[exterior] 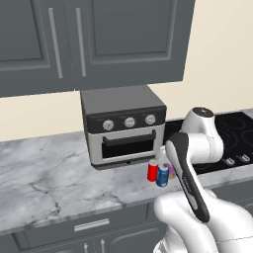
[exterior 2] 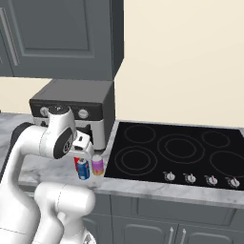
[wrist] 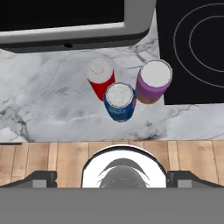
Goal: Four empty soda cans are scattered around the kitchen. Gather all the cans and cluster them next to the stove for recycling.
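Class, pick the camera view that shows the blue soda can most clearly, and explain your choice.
The hand view: the blue soda can shows whole from above. In the left base view it looks small beside the arm; in the right base view it looks small and sits under the hand.

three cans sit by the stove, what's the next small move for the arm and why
Probably lift the pincer straight up and away. It is open and holds nothing, and the red can, blue can and purple can stand upright together beside the stove. Only three cans show here, so a fourth likely needs fetching.
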